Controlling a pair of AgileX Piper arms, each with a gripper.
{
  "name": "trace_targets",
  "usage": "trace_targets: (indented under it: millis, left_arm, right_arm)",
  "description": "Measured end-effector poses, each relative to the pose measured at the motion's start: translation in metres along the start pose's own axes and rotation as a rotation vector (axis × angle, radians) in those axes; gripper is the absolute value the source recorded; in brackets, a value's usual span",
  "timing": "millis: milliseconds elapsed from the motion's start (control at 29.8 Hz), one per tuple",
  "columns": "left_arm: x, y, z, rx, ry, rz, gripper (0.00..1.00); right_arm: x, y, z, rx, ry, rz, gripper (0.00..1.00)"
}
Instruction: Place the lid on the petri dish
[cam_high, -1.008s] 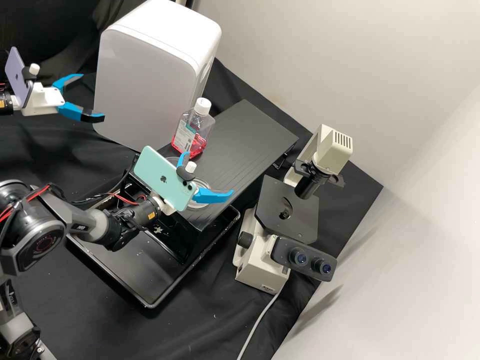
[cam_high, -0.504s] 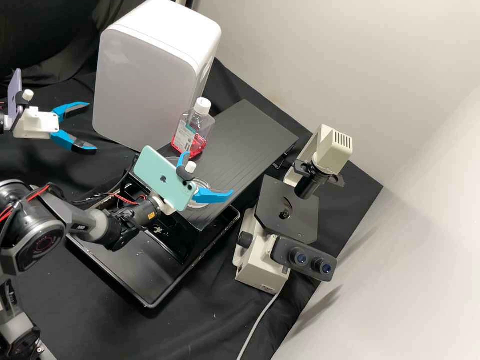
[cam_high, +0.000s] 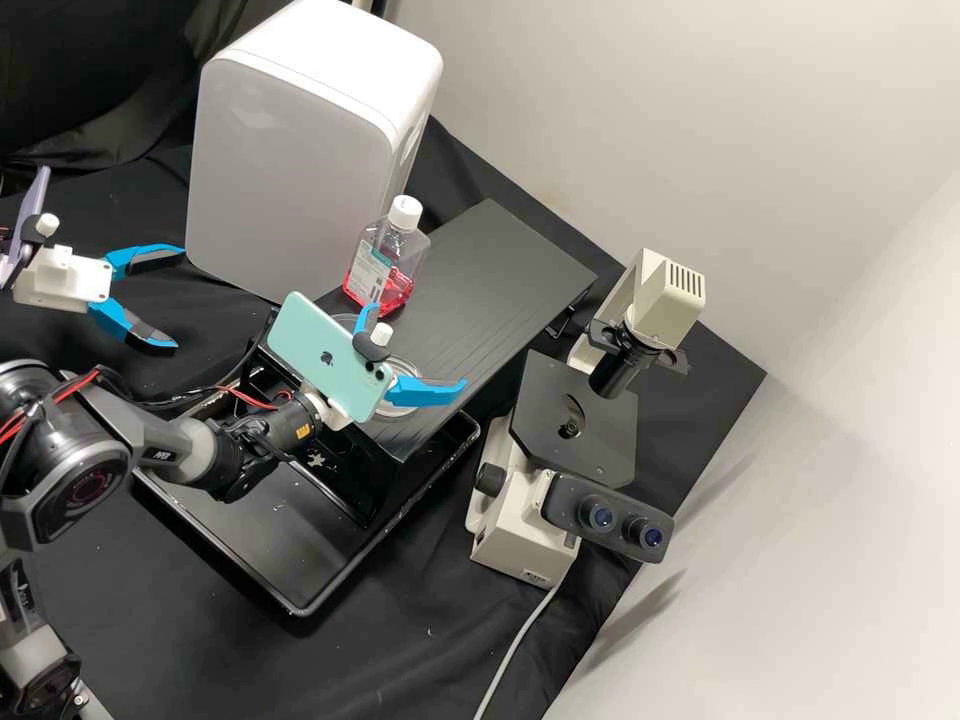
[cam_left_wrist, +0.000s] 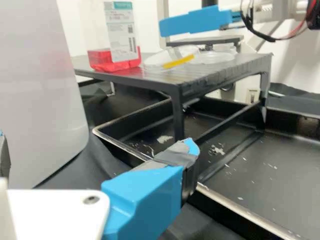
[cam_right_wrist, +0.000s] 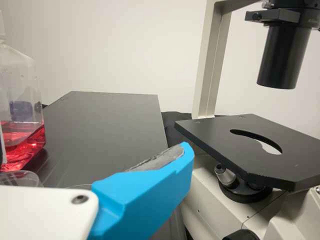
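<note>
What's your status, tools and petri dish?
Left tool open, empty, beside white box. Right tool at petri dish on black shelf, grasp unclear. Media bottle just behind dish.

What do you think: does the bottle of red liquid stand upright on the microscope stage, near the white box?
No. In the high view the bottle stands upright on the black raised platform, near the white box, not the microscope stage.

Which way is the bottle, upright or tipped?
Upright. The bottle stands on its base on the shelf, white cap on top, red liquid pooled level at the bottom.
</note>
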Motion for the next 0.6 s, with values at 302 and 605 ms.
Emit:
trace_targets:
  millis: [302,605]
  left_arm:
    - [-0.0004,-0.0062,0.0036,-0.002,-0.018,-0.027,1.00]
    - [-0.0013,-0.0071,0.0050,-0.074,-0.061,-0.043,1.00]
  right_arm:
    - [0.0000,0.0000,0.0000,0.000,0.000,0.000,1.00]
    - [0.0000,0.0000,0.0000,0.000,0.000,0.000,1.00]
